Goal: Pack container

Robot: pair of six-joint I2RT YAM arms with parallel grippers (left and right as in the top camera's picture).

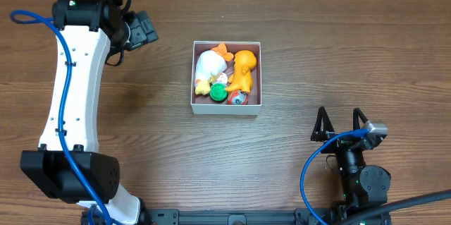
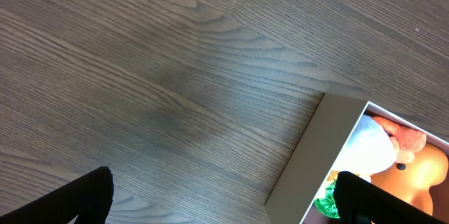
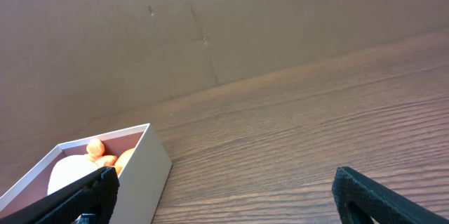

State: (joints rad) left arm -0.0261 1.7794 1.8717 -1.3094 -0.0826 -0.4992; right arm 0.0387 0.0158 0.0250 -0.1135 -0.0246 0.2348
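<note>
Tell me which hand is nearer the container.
Left. In the overhead view the left hand hovers just off the upper-left corner of the container, open and empty. The right hand sits farther off, past the lower-right corner, also open.

- Middle of bench (image 1: 296, 27): the container (image 1: 225, 108), toys (image 1: 243, 66) inside it.
- At its 10 o'clock, apart: left pincer (image 1: 144, 31).
- At its 4 o'clock, well apart: right pincer (image 1: 339, 116).

Worktop (image 1: 296, 13): dark brown wood grain, grain running left-right. Container (image 1: 225, 108) sits flat directly on it, near centre, white walls upright, toys inside.
</note>
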